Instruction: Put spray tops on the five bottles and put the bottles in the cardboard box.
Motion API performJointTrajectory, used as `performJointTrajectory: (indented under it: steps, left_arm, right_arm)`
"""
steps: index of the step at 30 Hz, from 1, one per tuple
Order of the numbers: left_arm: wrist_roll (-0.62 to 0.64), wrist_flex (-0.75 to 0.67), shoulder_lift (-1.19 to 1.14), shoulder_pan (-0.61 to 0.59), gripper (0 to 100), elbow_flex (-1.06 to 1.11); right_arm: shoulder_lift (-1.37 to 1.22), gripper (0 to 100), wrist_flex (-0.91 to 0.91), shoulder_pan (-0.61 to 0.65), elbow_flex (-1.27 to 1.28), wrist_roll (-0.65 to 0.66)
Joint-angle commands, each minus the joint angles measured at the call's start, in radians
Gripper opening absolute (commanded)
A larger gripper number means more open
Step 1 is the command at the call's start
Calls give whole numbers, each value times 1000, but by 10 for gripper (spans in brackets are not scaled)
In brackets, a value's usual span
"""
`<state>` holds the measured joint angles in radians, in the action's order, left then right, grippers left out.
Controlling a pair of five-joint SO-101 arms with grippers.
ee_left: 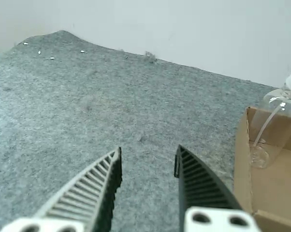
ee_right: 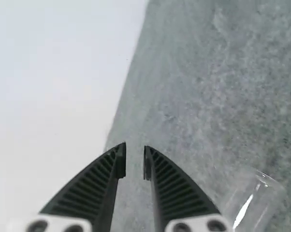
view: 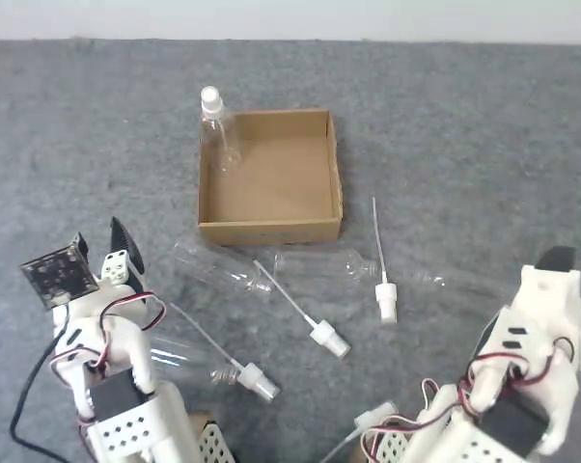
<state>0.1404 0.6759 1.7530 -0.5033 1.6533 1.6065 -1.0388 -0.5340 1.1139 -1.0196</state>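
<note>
Clear white-capped bottle (view: 218, 140) stands inside the cardboard box (view: 271, 231).

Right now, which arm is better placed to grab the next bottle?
Left, probably: its jaws stand part open, and a bottle with a spray top beside it lies right by that arm.

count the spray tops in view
5. One spray top sits on the bottle in the cardboard box. Three lie loose in front of the box: left top, middle top, right top. A fifth top lies beside the right arm.
</note>
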Motion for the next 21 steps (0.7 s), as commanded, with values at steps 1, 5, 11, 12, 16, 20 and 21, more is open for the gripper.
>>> performJointTrajectory:
  steps: [1,5,11,12,16,20,21]
  left_arm:
    - [3,-32,15,-5,170,-4]
    - [3,-32,15,-5,170,-4]
    - [3,-32,15,-5,170,-2]
    - [3,-34,15,-5,170,2]
    - [3,-35,15,-5,170,4]
    - [3,-35,15,-5,170,4]
    - [3,-35,15,-5,170,4]
  right_arm:
    - [71,6,-8,-2,-72,21]
    - [94,6,-45,59,-141,23]
    - [19,6,-110,151,-299,21]
    - [-8,6,-108,163,-325,21]
    - [-130,6,-113,186,-431,25]
    - [-242,6,-119,196,-526,52]
    - [-266,6,-130,196,-551,60]
